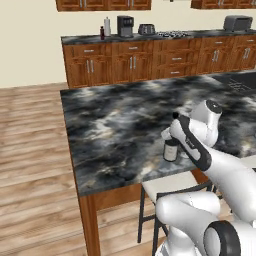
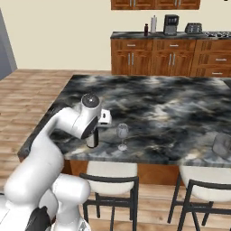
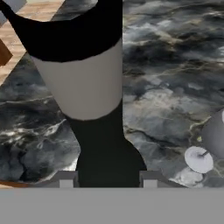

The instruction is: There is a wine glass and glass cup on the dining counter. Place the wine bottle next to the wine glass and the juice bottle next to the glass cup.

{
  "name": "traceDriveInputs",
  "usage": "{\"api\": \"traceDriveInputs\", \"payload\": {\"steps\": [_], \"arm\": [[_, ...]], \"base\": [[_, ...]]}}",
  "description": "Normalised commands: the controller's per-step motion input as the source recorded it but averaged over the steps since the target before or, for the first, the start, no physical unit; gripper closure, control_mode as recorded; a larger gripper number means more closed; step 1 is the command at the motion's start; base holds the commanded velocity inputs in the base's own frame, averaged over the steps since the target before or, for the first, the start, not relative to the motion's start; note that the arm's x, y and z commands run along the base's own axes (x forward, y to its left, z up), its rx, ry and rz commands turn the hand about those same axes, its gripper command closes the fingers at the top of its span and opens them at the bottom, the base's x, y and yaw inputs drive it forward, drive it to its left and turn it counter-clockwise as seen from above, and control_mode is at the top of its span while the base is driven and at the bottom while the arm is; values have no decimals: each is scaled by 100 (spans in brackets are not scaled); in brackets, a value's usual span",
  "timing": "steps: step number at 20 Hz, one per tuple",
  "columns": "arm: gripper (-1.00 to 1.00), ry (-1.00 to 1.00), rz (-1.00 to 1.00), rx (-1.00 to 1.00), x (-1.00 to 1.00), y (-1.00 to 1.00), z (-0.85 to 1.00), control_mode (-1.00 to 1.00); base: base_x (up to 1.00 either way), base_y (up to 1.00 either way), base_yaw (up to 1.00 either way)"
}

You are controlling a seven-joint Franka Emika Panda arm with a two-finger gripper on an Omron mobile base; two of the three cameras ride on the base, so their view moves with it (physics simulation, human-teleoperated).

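Currently, near to far:
Stools: two and, pale seats on dark frames, tucked under the near edge of the surface.
Gripper: low over the near edge of the dining counter, at the wine bottle's shoulder.
Fingers: set apart, one either side of the bottle's shoulder and close against it; whether they actually press the glass cannot be told.
Wine bottle: dark body, pale label, upright on the surface near its front edge; in the right base view its lower body shows below the hand.
Wine glass: clear, stemmed, upright, just beside the bottle, not touching it; in the hand view its round foot rests on the stone.
Dining counter: black, grey and white marbled top on a brown wood base.
Glass cup: clear tumbler at the right end of the near edge, well apart from the bottle.
Wall counter: wood drawers and cabinets at the far wall, with a coffee machine and small bottles on top.
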Motion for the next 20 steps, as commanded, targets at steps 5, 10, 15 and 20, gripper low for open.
{"api": "traceDriveInputs", "payload": {"steps": [5, 10, 15, 20], "arm": [[100, 1, -4, -8, 54, -2, -49, -100], [100, 0, -3, -4, 50, -6, -47, -100], [100, 0, 0, 0, 45, -20, -39, -100], [100, 0, 0, 0, 33, -15, -45, -100]], "base": [[0, 0, 0], [0, 0, 0], [0, 0, 0], [0, 0, 0]]}}
